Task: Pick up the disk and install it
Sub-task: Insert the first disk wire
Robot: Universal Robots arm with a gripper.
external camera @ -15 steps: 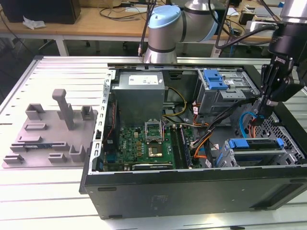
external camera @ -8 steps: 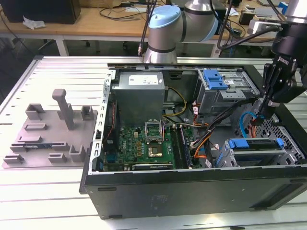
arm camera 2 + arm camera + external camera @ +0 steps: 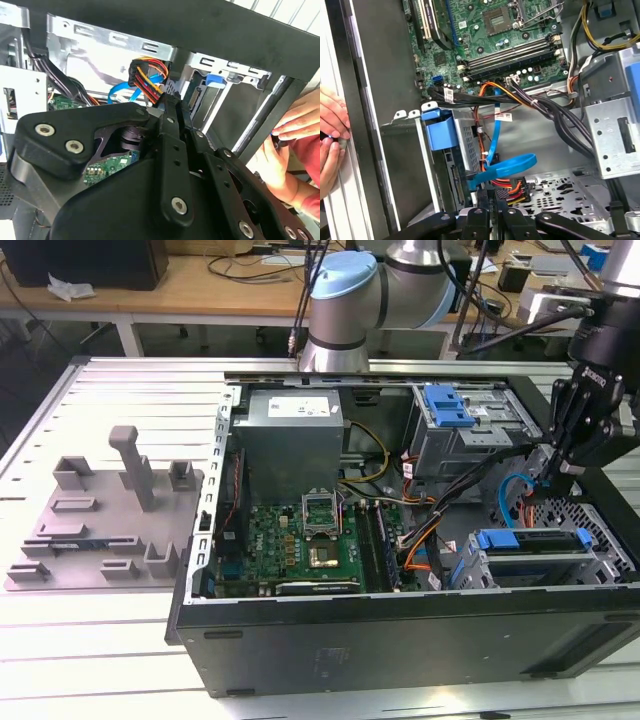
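Disk [image 3: 527, 540] sits slotted in drive cage [image 3: 604, 562] inside computer case [image 3: 400, 640].

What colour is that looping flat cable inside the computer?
Bright blue. The flat cable shows best in the first wrist view.

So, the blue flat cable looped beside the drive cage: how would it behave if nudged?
The blue flat cable probably bends easily: it already curves in a loose loop. It looks thin, so likely light. It runs on up past the drive cage, so it seems tethered and would flex rather than slide away.
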